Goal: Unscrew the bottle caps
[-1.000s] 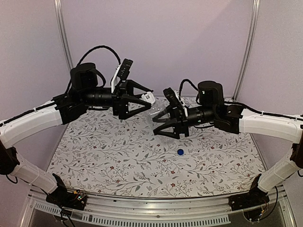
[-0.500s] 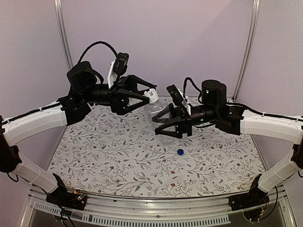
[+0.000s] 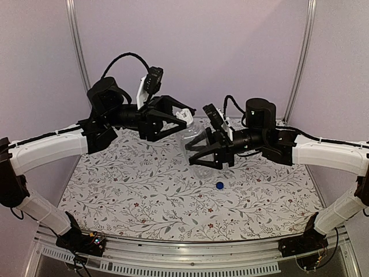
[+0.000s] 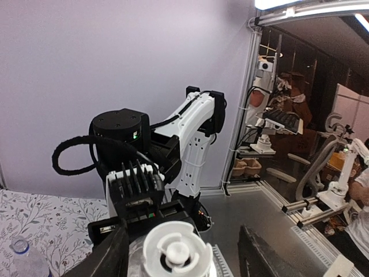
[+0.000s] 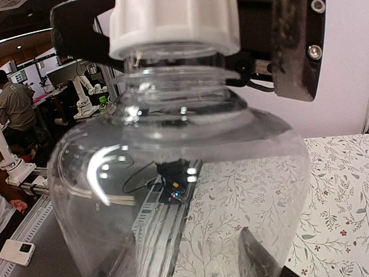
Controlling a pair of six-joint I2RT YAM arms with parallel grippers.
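white cap [image 4: 173, 251]: on the neck of the clear bottle [image 5: 173, 190], up in the air mid-table, not off yet
clear bottle: off the table [image 3: 127, 190], tilted, neck pointing up and left toward the left arm
right gripper [image 3: 195, 156]: clamped round the bottle's body, carrying it
left gripper [image 3: 185, 115]: fingers spread either side of the white cap; the wrist view shows a gap on one side, so it looks like straddling and not pinching
blue cap [image 3: 219, 185]: loose on the table, just near side of the held bottle, touching nothing
other bottle [image 4: 22, 258]: only its top shows in a corner of the left wrist view; blue ring at the neck, looks capless but too small to be sure
just changed: a second ago the left gripper was already at the bottle top with the cap between its open fingers; it has since risen a little and begun to close; the right arm has barely shifted; the blue cap has not moved
meaning: approach done, one cap apparently already off; next is probably finishing the close on the white cap and twisting
risk: thin bottle may flex or spin in the right grip once torque goes on
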